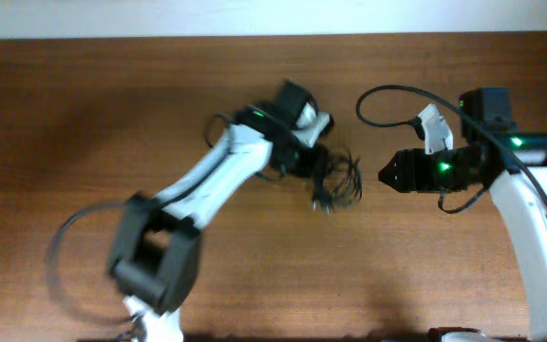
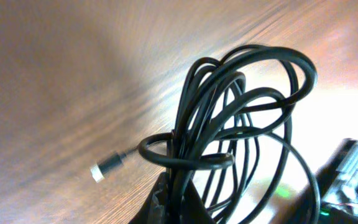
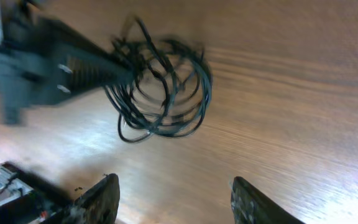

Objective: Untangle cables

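Around the work: thick black arm cable (image 1: 385, 95) arcing off the right arm, up and left of the right gripper (image 1: 386, 173). Second thick loop (image 1: 60, 249) by the left arm's base, well apart from the action. No contact between either one and the cables (image 1: 338, 179).

In the way: left arm's wrist sitting over the bundle's left side in the overhead view, hiding most of the left gripper (image 1: 310, 160).

Cables near table centre, between the two grippers, bunched as loose overlapping loops.

Left gripper clamped on the cables: in the left wrist view, strands running straight down into the dark fingers (image 2: 173, 208) at the bottom edge.

Right gripper open, fingers spread wide in the right wrist view. Pointed at the bundle, near it but apart.

Surface: brown wood-grain table (image 1: 112, 114), strong glare on it in the left wrist view. Pale wall strip (image 1: 254, 14) along the far edge.

Counts: 2 arms, 2 grippers, 1 bundle, 2 thick arm cables. 1 silver-tipped plug (image 2: 98, 172) in view, left of the loops against the wood. Number of separate cords in the bundle: cannot tell.
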Robot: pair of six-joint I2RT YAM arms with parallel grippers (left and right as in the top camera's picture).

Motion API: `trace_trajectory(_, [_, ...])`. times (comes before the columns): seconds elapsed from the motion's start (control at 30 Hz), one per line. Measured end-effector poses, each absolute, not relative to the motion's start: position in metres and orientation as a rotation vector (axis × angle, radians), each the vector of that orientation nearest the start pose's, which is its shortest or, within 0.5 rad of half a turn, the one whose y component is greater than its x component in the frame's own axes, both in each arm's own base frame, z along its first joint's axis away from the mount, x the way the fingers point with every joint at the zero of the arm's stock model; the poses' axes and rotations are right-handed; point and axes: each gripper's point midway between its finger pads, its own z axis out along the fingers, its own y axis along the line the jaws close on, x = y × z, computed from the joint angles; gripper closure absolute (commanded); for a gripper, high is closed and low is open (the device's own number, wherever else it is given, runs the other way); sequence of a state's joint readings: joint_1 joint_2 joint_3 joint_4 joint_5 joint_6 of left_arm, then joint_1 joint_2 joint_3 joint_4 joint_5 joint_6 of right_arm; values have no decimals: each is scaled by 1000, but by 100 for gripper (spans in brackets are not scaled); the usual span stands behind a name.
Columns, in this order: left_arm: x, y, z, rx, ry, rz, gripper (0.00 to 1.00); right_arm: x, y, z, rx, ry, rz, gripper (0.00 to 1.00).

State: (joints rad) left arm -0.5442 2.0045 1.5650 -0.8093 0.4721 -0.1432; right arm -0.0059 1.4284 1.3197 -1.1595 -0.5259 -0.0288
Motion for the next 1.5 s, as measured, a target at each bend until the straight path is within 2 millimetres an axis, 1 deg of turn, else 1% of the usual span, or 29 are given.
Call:
trace_trajectory(0.03, [355,-295,143,713,2651,-869,100,297,89,206,-179,2700,761,42])
trace_trajectory(0.1, [356,-289,197,767,2487,-882,100,292,100,230,-246,2605,834,42])
trace_trajectory(0.13, [353,-287,221,794,2414,-883,100,290,105,241,-276,2559,873,42])
trace_trajectory(0.2, [342,-284,263,842,2284,-885,100,284,117,259,-329,2481,976,42])
trace_trajectory(0.27, [332,-282,289,871,2203,-886,100,280,128,270,-361,2426,1079,42])
trace_trajectory(0.3, [329,-282,294,878,2185,-887,100,280,131,274,-374,2402,1117,43])
trace_trajectory(0.4, [328,-281,296,889,2174,-884,100,279,139,285,-405,2343,1194,43])
trace_trajectory(0.53, [328,-281,295,867,2193,-895,100,282,147,302,-456,2239,1272,50])
trace_trajectory(0.57, [328,-281,295,845,2206,-905,100,282,148,303,-459,2231,1284,54])
trace_trajectory(0.67, [328,-282,296,764,2249,-951,100,280,150,305,-453,2227,1314,59])
trace_trajectory(0.73, [326,-284,298,740,2257,-983,100,281,150,303,-436,2239,1328,62])
trace_trajectory(0.8, [324,-289,304,741,2235,-1039,100,283,149,299,-398,2272,1328,67])
trace_trajectory(0.83, [323,-292,307,748,2224,-1063,100,284,147,296,-376,2291,1320,73])
trace_trajectory(0.87, [320,-294,309,753,2217,-1090,100,285,146,293,-357,2309,1307,82])
trace_trajectory(0.9, [319,-294,310,755,2216,-1104,100,285,145,293,-346,2316,1303,88])
trace_trajectory(0.93, [318,-295,311,760,2212,-1115,100,286,145,291,-332,2327,1298,96])
trace_trajectory(1.07, [315,-297,312,766,2209,-1139,100,286,142,287,-302,2358,1278,96])
trace_trajectory(1.2, [314,-297,310,776,2213,-1127,100,283,130,268,-230,2474,1162,96])
trace_trajectory(1.23, [315,-295,307,774,2227,-1108,100,282,126,262,-210,2507,1124,96])
trace_trajectory(1.37, [318,-281,284,725,2339,-944,100,280,112,246,-171,2595,979,96])
trace_trajectory(1.5, [316,-276,273,721,2390,-865,100,276,102,234,-153,2667,859,96])
